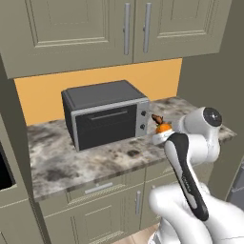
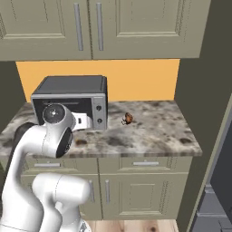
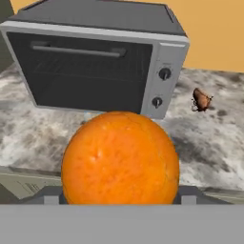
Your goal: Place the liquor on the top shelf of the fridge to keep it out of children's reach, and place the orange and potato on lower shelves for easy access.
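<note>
While the white arm is reaching out over the mottled grey stone counter (image 2: pixel 149 131), its two-finger gripper (image 1: pixel 162 133) is carrying the small round bright orange fruit (image 3: pixel 120 159) above the counter's front edge. From the hand camera the orange is sitting large at six o'clock, bulging between the two dark finger tips (image 3: pixel 50 194), whose jaws are standing wide and clamping on the fruit from either side. From the left base camera the same orange (image 1: pixel 164 127) is peeking out just past the arm's wrist, at about three o'clock of the grey countertop oven (image 1: pixel 106 113).

That boxy grey oven with its dark glass door and two round knobs is sitting on the counter against the yellow-orange back wall (image 2: pixel 136 79), under the beige upper cabinets (image 1: pixel 126 28). The small reddish-brown elongated potato (image 2: pixel 128 118) is lying on the counter just beside the oven, at about three o'clock of it in the right base camera and at two o'clock of the orange in the hand camera (image 3: pixel 201 99). It is resting apart from the oven and apart from the held fruit. From the left base camera it (image 1: pixel 157 118) is showing as a dark sliver at about eleven o'clock of the orange, clear of the arm.
</note>
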You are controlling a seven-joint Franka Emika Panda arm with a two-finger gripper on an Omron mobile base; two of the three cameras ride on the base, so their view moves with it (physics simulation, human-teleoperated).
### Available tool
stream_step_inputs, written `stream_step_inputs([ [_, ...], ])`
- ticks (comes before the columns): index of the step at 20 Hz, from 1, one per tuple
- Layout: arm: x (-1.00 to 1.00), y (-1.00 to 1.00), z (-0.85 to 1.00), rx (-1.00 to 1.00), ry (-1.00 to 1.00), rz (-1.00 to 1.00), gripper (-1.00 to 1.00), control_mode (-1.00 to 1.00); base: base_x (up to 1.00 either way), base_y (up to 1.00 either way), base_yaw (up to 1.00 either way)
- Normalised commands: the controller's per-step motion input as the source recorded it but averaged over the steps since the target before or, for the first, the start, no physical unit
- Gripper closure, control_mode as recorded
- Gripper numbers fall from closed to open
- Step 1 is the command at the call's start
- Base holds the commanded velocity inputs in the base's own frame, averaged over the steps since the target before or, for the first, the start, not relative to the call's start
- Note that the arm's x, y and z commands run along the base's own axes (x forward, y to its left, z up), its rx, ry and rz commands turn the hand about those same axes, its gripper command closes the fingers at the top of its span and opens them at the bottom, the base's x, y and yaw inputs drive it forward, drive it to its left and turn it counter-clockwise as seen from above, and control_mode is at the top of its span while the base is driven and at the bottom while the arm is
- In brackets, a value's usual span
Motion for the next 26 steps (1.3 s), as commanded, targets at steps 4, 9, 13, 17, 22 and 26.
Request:
stream_step_inputs([
  [4,-0.41,-0.24,1.0,0.0,-0.05,0.0,1.0,-1.0,0.0,0.0,0.0],
  [9,-0.7,-0.17,0.93,0.0,-0.01,0.0,1.0,-1.0,0.0,0.0,0.0],
  [13,-0.25,-0.05,0.17,0.0,0.0,0.0,1.0,1.0,-0.75,-0.28,-0.03],
  [17,0.0,0.0,0.0,0.0,0.0,0.0,1.0,1.0,-1.0,-0.69,-0.28],
  [22,0.0,0.0,0.0,0.0,0.0,0.0,1.0,1.0,-0.85,-0.76,-0.47],
  [26,0.0,0.0,0.0,0.0,0.0,0.0,1.0,1.0,-0.14,-0.89,-0.62],
])
